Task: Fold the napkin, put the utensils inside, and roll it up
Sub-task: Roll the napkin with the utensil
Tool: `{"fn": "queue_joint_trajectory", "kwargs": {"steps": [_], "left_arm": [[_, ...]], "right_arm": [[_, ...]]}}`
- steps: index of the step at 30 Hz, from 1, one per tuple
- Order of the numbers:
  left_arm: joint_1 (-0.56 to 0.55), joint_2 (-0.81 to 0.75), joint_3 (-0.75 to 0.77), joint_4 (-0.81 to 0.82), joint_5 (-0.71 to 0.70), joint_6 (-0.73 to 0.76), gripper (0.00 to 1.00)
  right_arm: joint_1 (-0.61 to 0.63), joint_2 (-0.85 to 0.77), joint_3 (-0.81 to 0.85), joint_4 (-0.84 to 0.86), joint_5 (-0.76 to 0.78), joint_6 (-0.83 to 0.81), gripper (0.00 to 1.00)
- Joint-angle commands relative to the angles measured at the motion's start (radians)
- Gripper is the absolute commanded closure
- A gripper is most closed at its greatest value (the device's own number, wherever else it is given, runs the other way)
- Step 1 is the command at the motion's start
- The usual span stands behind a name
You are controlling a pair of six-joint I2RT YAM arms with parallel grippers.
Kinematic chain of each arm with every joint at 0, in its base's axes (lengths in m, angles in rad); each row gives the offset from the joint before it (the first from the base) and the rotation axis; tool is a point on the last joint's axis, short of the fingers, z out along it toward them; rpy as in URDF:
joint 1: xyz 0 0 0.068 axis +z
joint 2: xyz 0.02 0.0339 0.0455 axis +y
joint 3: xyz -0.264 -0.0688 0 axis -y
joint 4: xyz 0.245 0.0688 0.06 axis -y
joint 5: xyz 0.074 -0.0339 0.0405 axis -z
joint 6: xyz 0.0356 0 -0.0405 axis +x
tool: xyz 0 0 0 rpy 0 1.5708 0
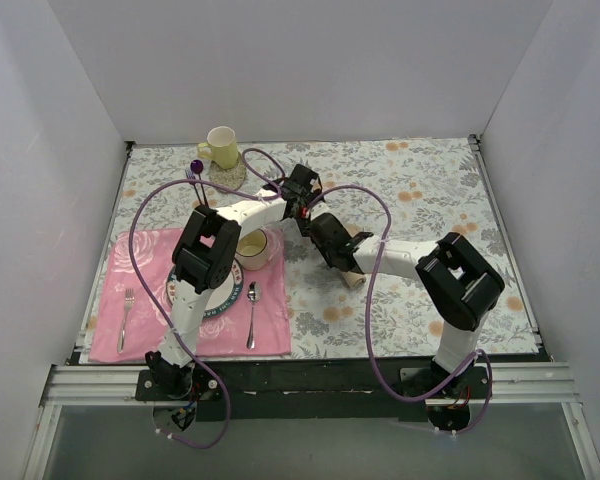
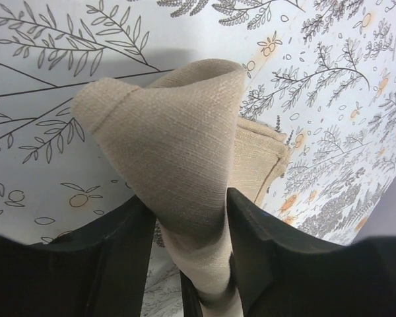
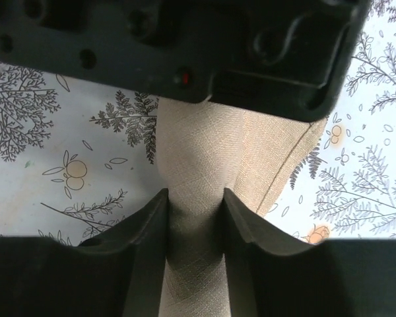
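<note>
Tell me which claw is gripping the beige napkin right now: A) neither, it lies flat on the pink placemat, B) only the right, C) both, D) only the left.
C: each wrist view shows the napkin pinched between that arm's fingers, by the left claw and by the right claw, over the floral tablecloth.

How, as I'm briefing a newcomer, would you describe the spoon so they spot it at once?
Find the pink placemat at the near left of the scene. On it, right of the blue-rimmed plate, lies the spoon, bowl at the far end. The fork left of the plate has tines instead.
</note>
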Motion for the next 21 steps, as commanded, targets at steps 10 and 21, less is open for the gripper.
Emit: {"fn": "queue_joint_trajectory", "kwargs": {"steps": [10,21], "left_arm": [[0.077,-0.083,0.013,0.023,0.123,0.061,0.15],[0.05,-0.112,-0.095,0.143,0.16,-0.002,0.16]], "right_arm": [[-0.218,-0.061,-0.048,0.05,-0.513,0.041,0.64],[-0.455,0.086,-0.009,0.077,-1.186,0.208,0.67]]}}
